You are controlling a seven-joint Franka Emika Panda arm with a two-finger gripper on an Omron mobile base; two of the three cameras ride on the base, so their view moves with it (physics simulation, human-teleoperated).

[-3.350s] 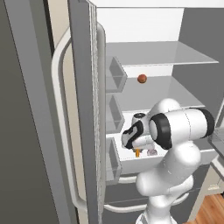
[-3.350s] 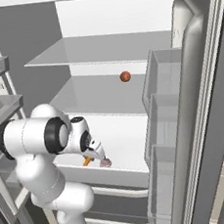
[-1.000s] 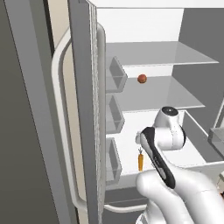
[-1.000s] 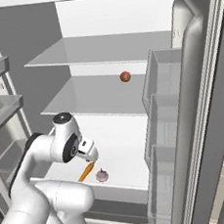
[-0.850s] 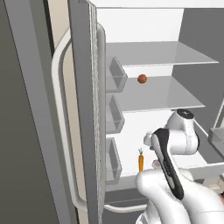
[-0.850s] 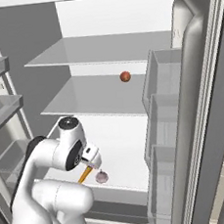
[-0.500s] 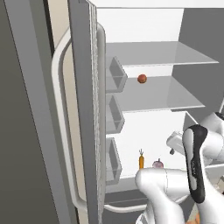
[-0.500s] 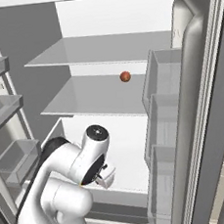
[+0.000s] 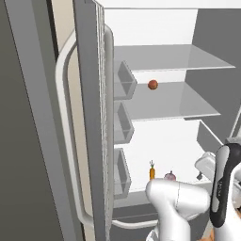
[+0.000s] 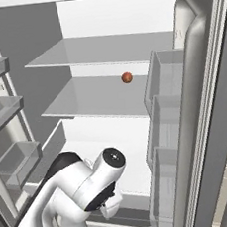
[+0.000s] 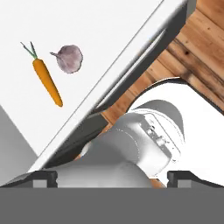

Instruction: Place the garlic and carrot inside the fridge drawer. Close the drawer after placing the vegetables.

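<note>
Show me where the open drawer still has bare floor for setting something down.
The carrot and garlic lie close together near the drawer's front left. The white floor behind them, toward the back wall, and to their right is bare. The middle shelf holds only a reddish-brown ball at its back.

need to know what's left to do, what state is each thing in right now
carrot: lying flat in the drawer, not held
garlic: resting beside the carrot, apart from it
drawer: pulled out, not yet closed
fridge door: open
reddish-brown ball: sitting on the middle shelf
jaws: wide open, empty
</note>
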